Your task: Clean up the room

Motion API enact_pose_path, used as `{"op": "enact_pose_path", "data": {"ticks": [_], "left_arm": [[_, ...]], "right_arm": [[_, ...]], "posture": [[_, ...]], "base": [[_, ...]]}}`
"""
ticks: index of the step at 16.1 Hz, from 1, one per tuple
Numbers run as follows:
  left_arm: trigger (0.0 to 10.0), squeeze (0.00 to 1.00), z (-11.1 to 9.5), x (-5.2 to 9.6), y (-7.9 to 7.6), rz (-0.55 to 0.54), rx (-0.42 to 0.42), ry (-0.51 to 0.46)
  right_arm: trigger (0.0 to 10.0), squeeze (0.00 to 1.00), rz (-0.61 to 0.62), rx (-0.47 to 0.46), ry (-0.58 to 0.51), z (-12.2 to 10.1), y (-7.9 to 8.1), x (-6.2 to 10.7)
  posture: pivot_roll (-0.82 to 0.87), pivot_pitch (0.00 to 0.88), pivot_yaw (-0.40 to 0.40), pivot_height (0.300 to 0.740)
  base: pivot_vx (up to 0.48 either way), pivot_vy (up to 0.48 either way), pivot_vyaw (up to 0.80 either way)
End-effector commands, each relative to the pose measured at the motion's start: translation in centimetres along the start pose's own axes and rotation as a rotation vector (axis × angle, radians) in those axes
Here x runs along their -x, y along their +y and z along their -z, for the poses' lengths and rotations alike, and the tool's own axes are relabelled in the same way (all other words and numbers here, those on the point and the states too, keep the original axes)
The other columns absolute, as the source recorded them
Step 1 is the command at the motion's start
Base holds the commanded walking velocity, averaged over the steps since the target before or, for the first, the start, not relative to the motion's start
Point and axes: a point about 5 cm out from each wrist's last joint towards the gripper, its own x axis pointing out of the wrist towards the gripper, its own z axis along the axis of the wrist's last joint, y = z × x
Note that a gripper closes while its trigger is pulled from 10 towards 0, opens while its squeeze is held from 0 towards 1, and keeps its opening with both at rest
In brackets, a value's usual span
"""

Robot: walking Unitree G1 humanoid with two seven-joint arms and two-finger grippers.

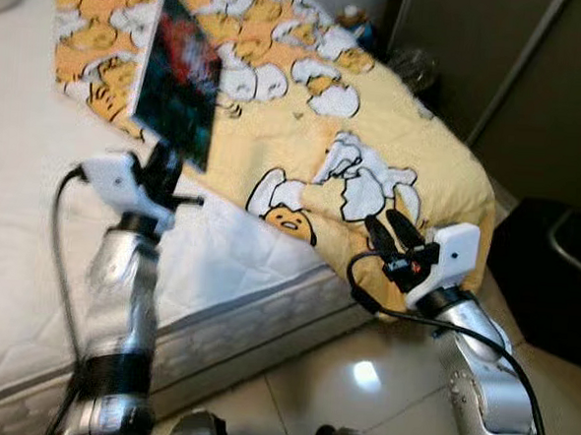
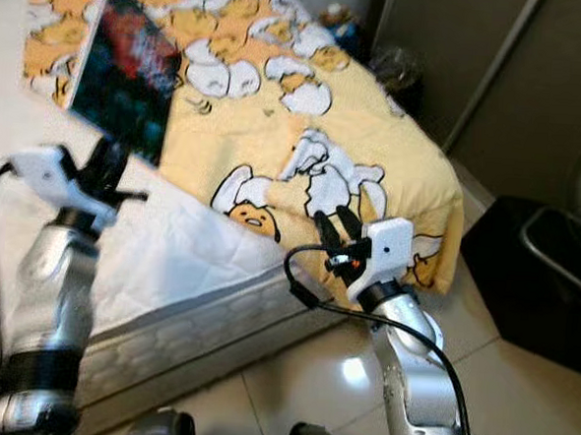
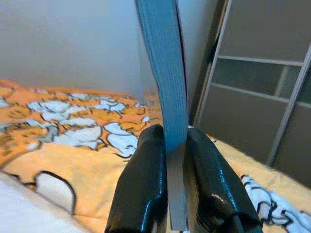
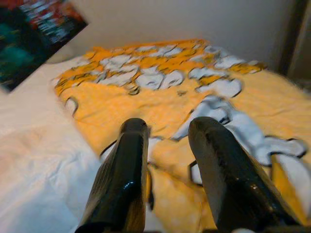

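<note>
The left gripper (image 1: 160,165) is holding a book (image 1: 178,76) up in the air over the bed (image 1: 34,222), its two black fingers (image 3: 141,189) clamping the lower edge so the dark cover is standing nearly upright and tilting a little. From the left wrist view the book's page edge is running straight up between the pads, so the pinch is looking square and firm. My guess is it is being carried clear of the bedding so it can go somewhere tidier; gripping by the bottom edge is leaving most of the weight above the fingers, so it could swing if the arm jerks.

The right gripper (image 1: 393,234) is hovering at the corner of the mattress, just above the yellow blanket (image 1: 376,114) with its cartoon egg print. Its fingers are parted with nothing between them, pointing along the blanket, maybe getting ready to straighten it, though that is only my reading.

The blanket is lying rumpled across the far half of the bed and hanging over the near corner toward the tiled floor (image 1: 358,399). A black bin (image 1: 563,274) is standing on the floor to the robot's right, near the bed's corner. Some small clutter (image 1: 357,24) is sitting at the far end of the bed by the sliding wardrobe doors (image 1: 497,63), too blurred to name. The mattress edge is sitting right in front of the robot.
</note>
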Motion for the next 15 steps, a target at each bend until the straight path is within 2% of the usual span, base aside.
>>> {"op": "enact_pose_path", "data": {"ticks": [1,2,3,4,8,11,15], "left_arm": [[0.0,0.00,-1.1,-0.1,-1.7,0.060,-0.060,-0.016],[10.0,0.00,-0.3,0.7,-2.4,0.034,-0.066,0.085],[10.0,0.00,-0.4,0.8,-2.4,0.016,-0.053,0.073],[10.0,0.00,-0.6,1.2,-2.5,0.005,-0.091,0.068],[10.0,0.00,0.5,3.2,-2.7,0.028,-0.216,0.184],[10.0,0.00,1.0,3.4,-3.0,0.044,-0.252,0.219],[10.0,0.00,0.9,2.9,-3.3,0.057,-0.277,0.231]], "right_arm": [[10.0,0.00,0.042,0.049,-0.027,-0.9,-0.4,-0.1],[10.0,0.00,0.066,0.051,-0.021,-1.0,-0.8,0.1],[10.0,0.00,0.069,0.051,-0.021,-1.1,-0.9,0.2],[10.0,0.00,0.066,0.062,-0.012,-1.0,-0.9,0.2],[10.0,0.00,-0.004,0.100,0.034,0.1,0.0,0.1],[10.0,0.00,-0.001,0.090,0.068,0.9,-0.4,0.6],[10.0,0.00,0.024,0.069,0.076,1.4,-0.4,0.5]], "posture": [[-0.01,0.000,0.008,0.740],[-0.01,0.000,0.006,0.740],[0.00,0.000,0.003,0.740],[0.00,0.000,-0.001,0.740],[0.00,0.000,0.008,0.740],[0.00,0.000,0.010,0.740],[0.00,0.000,0.028,0.740]], "base": [[0.000,0.000,0.00],[0.000,0.000,0.00],[0.000,0.000,0.00],[0.000,0.000,0.59],[0.000,0.000,0.80],[0.000,0.000,0.80],[0.000,0.000,0.80]]}}
